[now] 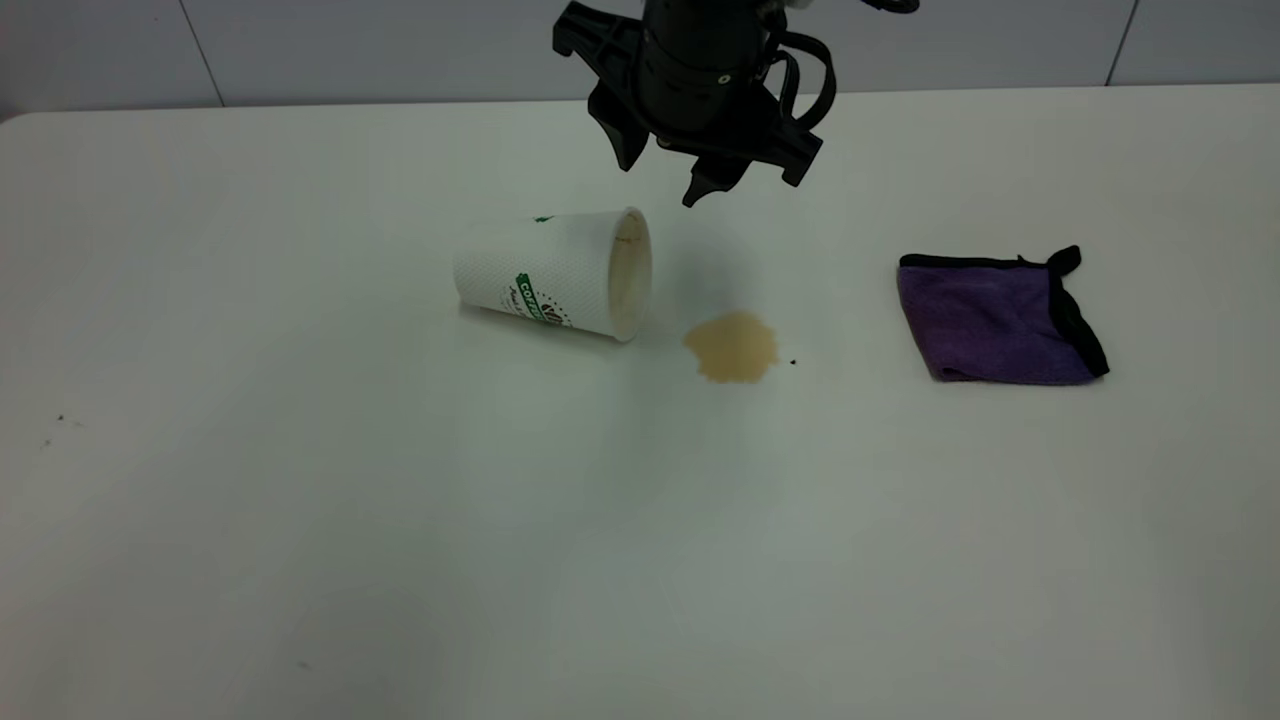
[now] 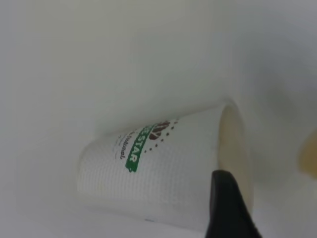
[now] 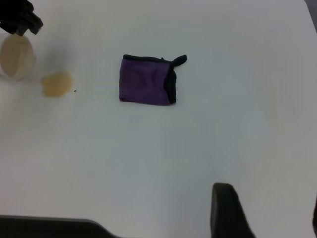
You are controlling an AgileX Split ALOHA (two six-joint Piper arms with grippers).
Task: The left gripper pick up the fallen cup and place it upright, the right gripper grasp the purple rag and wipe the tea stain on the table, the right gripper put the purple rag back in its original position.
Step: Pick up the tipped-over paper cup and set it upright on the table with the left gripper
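Overhead, the left tool (image 1: 668,180) hangs above the desk (image 1: 300,500) with its dark fingers spread apart and nothing between them, poised just behind the mouth of the paper coffee cup (image 1: 555,275), which lies on its side. Just beside the cup's open mouth sits the light-brown tea stain (image 1: 732,346), and the purple rag (image 1: 995,318) lies folded, well apart on the stain's other side. One finger (image 3: 229,213) of the right tool shows clearly in its wrist view, high over the desk, and the tool is part open.
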